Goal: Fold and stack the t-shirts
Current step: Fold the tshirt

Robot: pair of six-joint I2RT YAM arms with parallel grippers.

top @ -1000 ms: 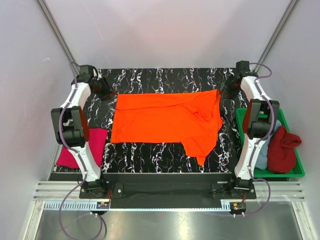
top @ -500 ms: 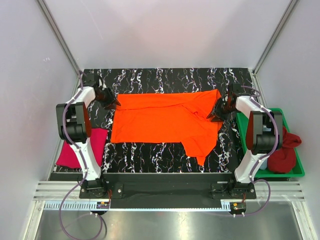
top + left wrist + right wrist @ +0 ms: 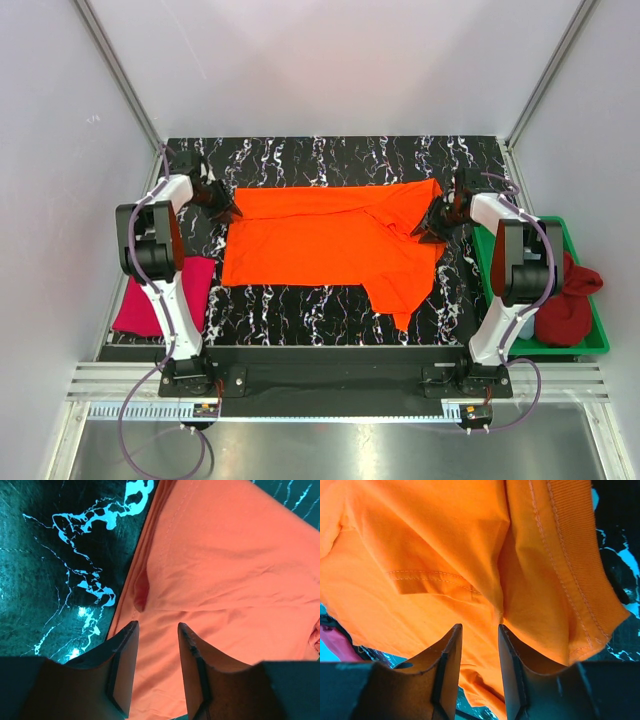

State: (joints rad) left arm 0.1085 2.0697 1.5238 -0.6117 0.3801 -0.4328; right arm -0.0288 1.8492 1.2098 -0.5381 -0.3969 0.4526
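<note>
The overhead view alone is showing the green plastic tray [image 3: 596,343] at the right edge of the frame. It is holding the rumpled dark red t-shirt [image 3: 566,300] and, on the arm's side of it, a strip of light blue t-shirt [image 3: 527,318]. At lower left, the folded magenta-pink t-shirt [image 3: 150,298] is lying at the left edge of the black, white-veined table [image 3: 300,305]. The bright orange t-shirt [image 3: 320,245] is lying spread across the centre of the frame.

Only the 2 wrist views are showing the fingers closely. The left gripper [image 3: 157,626] is hanging over the orange shirt's left edge, and the right gripper [image 3: 480,627] is hanging over its right end beside a ribbed band. Each pair of fingers is standing narrowly parted, with orange cloth showing through the gap and nothing clamped. Whether the tips are touching the cloth, I cannot tell.
</note>
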